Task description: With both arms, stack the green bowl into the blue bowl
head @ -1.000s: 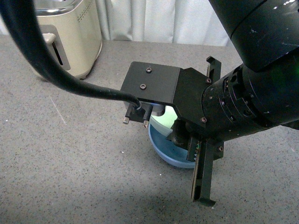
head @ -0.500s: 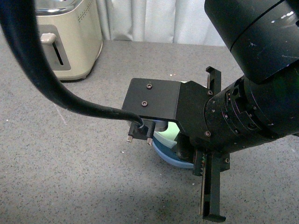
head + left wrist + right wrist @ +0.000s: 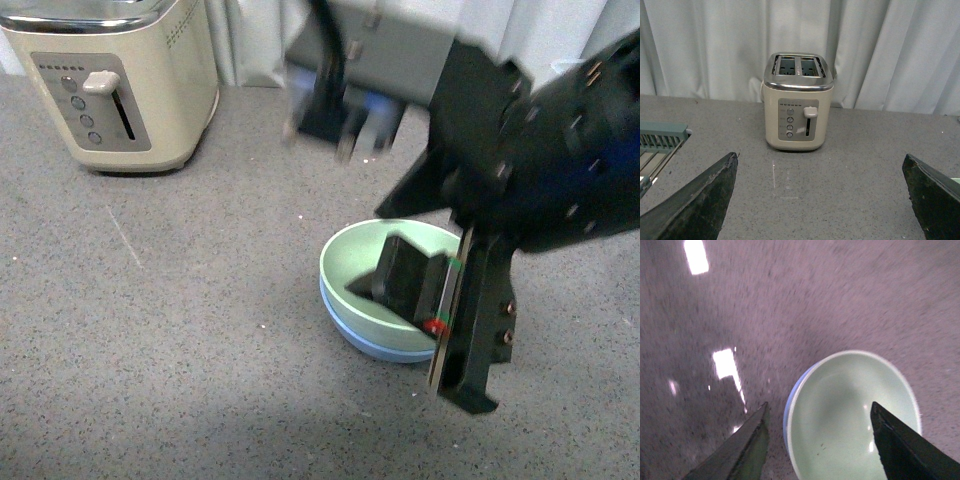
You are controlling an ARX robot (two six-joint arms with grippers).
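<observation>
The green bowl [image 3: 352, 258] sits nested inside the blue bowl [image 3: 372, 343] on the grey table, with only the blue rim showing beneath it. My right gripper [image 3: 430, 322] hangs open above the bowls' right side and is blurred. One long finger [image 3: 470, 340] points down past the rim, touching nothing. In the right wrist view the green bowl [image 3: 855, 415] lies below the open right gripper [image 3: 819, 407], and a sliver of the blue bowl [image 3: 787, 416] shows at its edge. My left gripper [image 3: 820, 156] is open over bare table, with no bowl between its fingers.
A cream toaster [image 3: 120, 80] stands at the back left of the table, and the left wrist view faces the toaster [image 3: 797, 107] head on. A pale green rack [image 3: 660, 137] sits at that view's edge. White curtains [image 3: 880, 50] close off the back.
My right arm has lifted up and back off the bowls, taking its camera block and cable with it. The green bowl, partly hidden before, now shows fully inside the blue one.
</observation>
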